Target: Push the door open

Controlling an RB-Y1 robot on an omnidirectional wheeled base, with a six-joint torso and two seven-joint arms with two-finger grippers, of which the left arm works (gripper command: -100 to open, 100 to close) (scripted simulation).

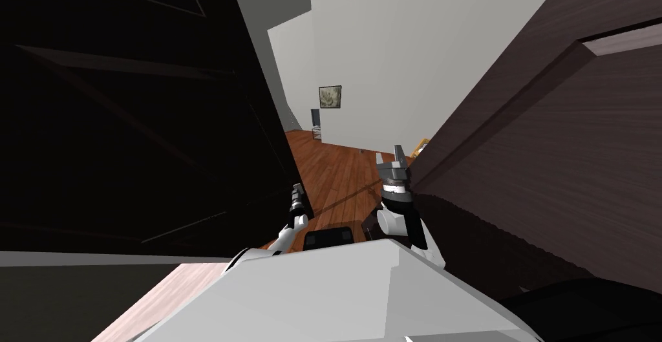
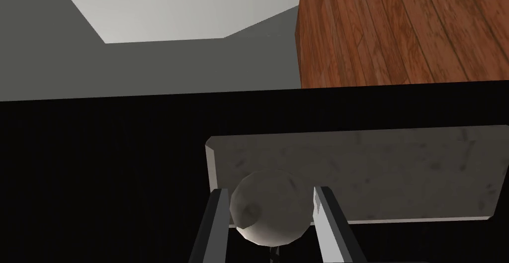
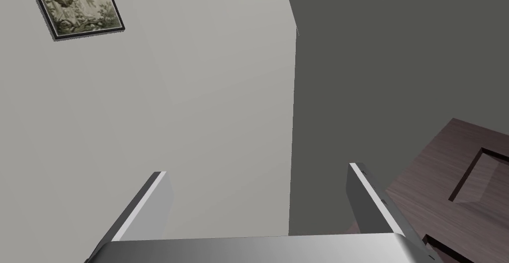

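At the black door [image 2: 99, 175], the left gripper [image 2: 270, 191], its two fingers [image 2: 325, 220] drawn in against either side of a round grey knob [image 2: 271, 215] and clamped on it. Knob seated between the blades near their tips, standing out from a pale grey plate [image 2: 397, 175] fixed to the door's face. From the head camera, that door on the robot's left, with reddish wood floor [image 1: 336, 170] in the gap beside its edge. Across the gap, the right gripper [image 1: 397, 157] raised just beside a brown panelled leaf [image 1: 549, 163], fingers [image 3: 368, 195] spread wide, holding nothing.
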